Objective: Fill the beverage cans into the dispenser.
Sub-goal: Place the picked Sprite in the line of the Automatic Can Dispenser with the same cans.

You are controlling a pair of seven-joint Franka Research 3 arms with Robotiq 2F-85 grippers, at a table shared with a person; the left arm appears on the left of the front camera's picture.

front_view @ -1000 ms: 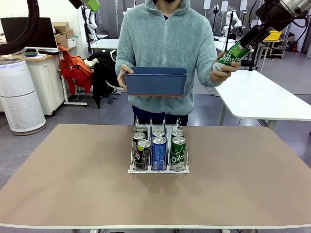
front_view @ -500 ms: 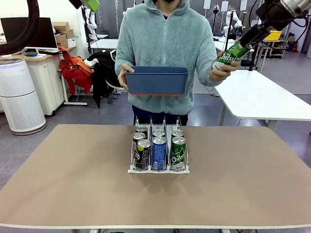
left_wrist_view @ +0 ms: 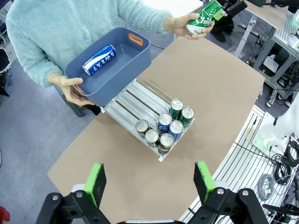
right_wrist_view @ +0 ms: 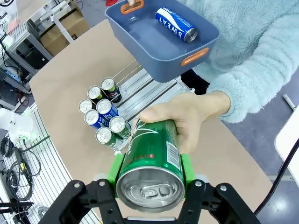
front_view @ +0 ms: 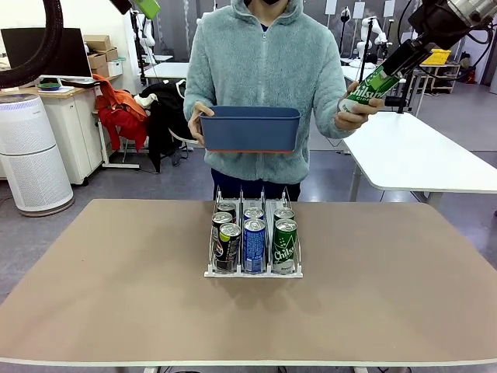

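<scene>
- Right gripper [right_wrist_view: 149, 170] pinches a green can [right_wrist_view: 152, 144], which a person's hand [right_wrist_view: 187, 116] also grips.
- From above, left gripper [left_wrist_view: 152, 179] has its fingers spread; a blue can [left_wrist_view: 99, 59] lies in the bin [left_wrist_view: 133, 60], hidden frontally.

The person's hand [right_wrist_view: 187, 116] hides part of the green can [right_wrist_view: 152, 151] — rear cans [front_view: 254, 212] sit half-hidden behind the front row [front_view: 254, 247].

Your front view sits at the counter's [front_view: 93, 311] near edge, facing the person [front_view: 264, 70] across it. Your left wrist view looks down from high above; your right wrist view, also downward, has a green can [right_wrist_view: 152, 154] close up. All share the dispenser [front_view: 252, 273].
</scene>
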